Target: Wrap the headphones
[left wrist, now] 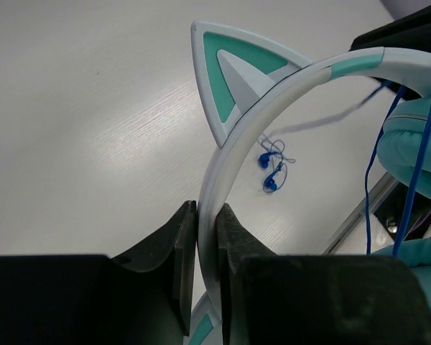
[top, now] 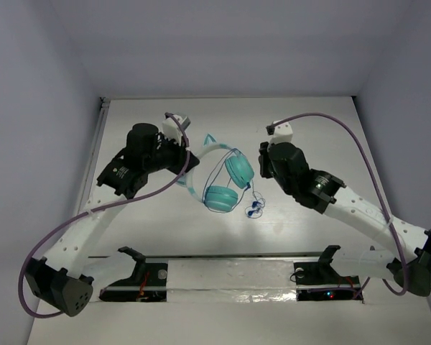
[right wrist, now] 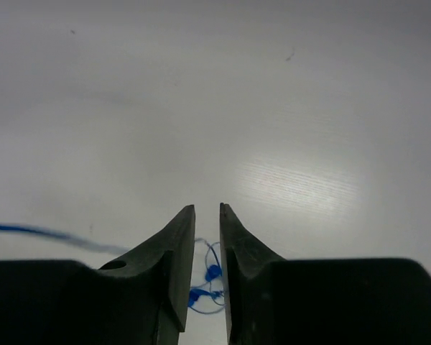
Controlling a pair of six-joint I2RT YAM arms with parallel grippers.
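The teal headphones [top: 226, 183] hang above the table centre, with two earcups [top: 220, 198] and a pale headband with cat-ear points [left wrist: 226, 79]. My left gripper [left wrist: 207, 208] is shut on the headband [left wrist: 223, 169], at the left of the headphones in the top view [top: 189, 167]. The thin blue cord [left wrist: 416, 158] runs over the headband and down past the earcups. Its tangled blue end [top: 255, 208] lies on the table and also shows in the left wrist view [left wrist: 271, 172] and the right wrist view [right wrist: 212, 277]. My right gripper [right wrist: 207, 208] hovers just right of the earcups [top: 261, 162]. Its jaws stand a narrow gap apart with nothing between them.
Purple robot cables [top: 359, 144] arc over both arms. A metal rail with two black brackets [top: 136, 262] [top: 323, 257] runs along the near table edge. Grey walls close in the left, right and back sides.
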